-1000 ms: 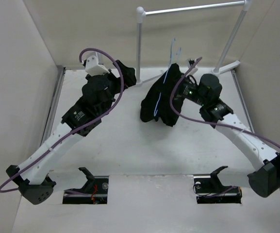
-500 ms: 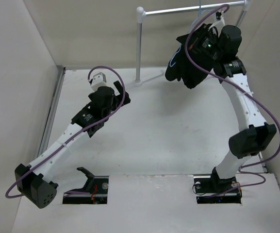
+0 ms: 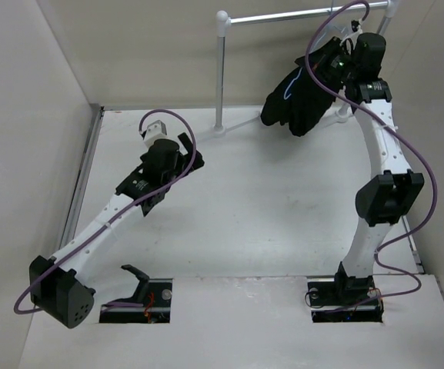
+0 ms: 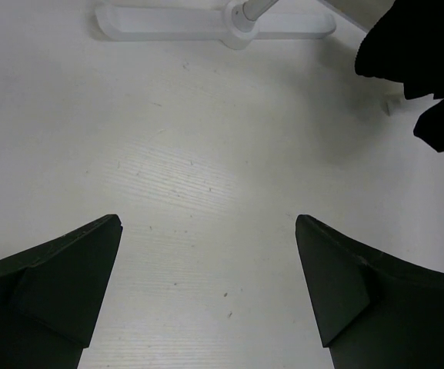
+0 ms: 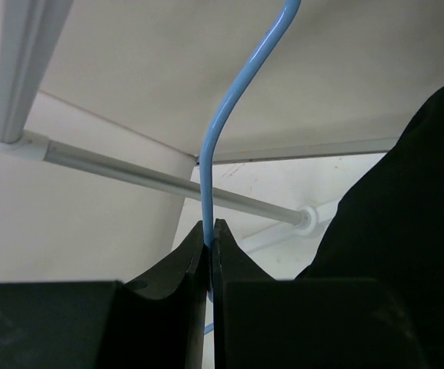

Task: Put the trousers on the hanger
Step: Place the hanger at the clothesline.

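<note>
Since 0.5 s ago we'd eased the right gripper (image 5: pixel 208 231) closer to the rack (image 3: pixel 221 69) rail, jaws pinching the hanger (image 5: pixel 205 192) wire, w/ the trousers (image 3: pixel 295 100) draped on it up near the rail. We judged this the hang-up step: next, hook over the rail, then let go; left gripper (image 4: pixel 208 254) sat spread & empty over the table (image 4: pixel 206 154). Count: 1 hanger, 1 pr trousers, 1 rack, 2 grippers.
</note>
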`<state>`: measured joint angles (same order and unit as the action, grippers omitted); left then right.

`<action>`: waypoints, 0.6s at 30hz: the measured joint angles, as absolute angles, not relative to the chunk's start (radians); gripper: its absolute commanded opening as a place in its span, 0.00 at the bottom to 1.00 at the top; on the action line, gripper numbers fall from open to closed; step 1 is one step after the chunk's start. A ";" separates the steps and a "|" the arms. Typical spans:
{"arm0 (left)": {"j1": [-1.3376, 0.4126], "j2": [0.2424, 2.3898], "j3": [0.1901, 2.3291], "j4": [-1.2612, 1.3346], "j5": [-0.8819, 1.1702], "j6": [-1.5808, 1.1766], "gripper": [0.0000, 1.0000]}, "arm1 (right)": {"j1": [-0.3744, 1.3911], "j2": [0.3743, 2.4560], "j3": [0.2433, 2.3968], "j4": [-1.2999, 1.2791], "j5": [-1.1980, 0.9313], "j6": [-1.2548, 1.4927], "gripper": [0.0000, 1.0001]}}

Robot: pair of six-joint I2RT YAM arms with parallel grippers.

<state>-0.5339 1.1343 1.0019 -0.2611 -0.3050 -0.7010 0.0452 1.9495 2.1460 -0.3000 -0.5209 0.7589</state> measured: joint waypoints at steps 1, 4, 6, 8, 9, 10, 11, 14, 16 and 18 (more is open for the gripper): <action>-0.530 1.142 1.001 -0.257 -0.300 -0.702 1.00 | 0.038 1.951 2.146 -0.305 -0.521 0.759 0.00; -0.521 1.164 1.000 -0.249 -0.289 -0.708 1.00 | 0.017 1.953 2.148 -0.309 -0.524 0.760 0.00; -0.517 1.178 1.000 -0.244 -0.283 -0.710 1.00 | 0.006 1.960 2.160 -0.311 -0.530 0.764 0.01; -0.515 1.192 1.001 -0.234 -0.279 -0.713 1.00 | -0.005 1.969 2.169 -0.310 -0.537 0.764 0.01; -0.515 1.199 1.000 -0.228 -0.276 -0.714 1.00 | -0.009 1.972 2.170 -0.310 -0.540 0.764 0.01; -0.515 1.205 1.000 -0.225 -0.275 -0.715 1.00 | -0.014 1.975 2.170 -0.310 -0.540 0.764 0.01; -0.515 1.211 1.000 -0.223 -0.273 -0.715 1.00 | -0.019 1.979 2.170 -0.310 -0.542 0.764 0.01; -0.515 1.225 1.000 -0.218 -0.269 -0.717 1.00 | -0.030 1.991 2.168 -0.310 -0.543 0.764 0.02; -0.515 1.232 1.000 -0.215 -0.268 -0.718 1.00 | -0.033 2.000 2.164 -0.312 -0.544 0.764 0.02; -0.515 1.235 1.000 -0.213 -0.268 -0.720 1.00 | -0.034 2.006 2.162 -0.313 -0.545 0.763 0.04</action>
<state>-0.5148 1.2354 1.0004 -0.2131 -0.2680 -0.7197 -0.0341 2.0060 2.1616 -0.3126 -0.5446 0.7631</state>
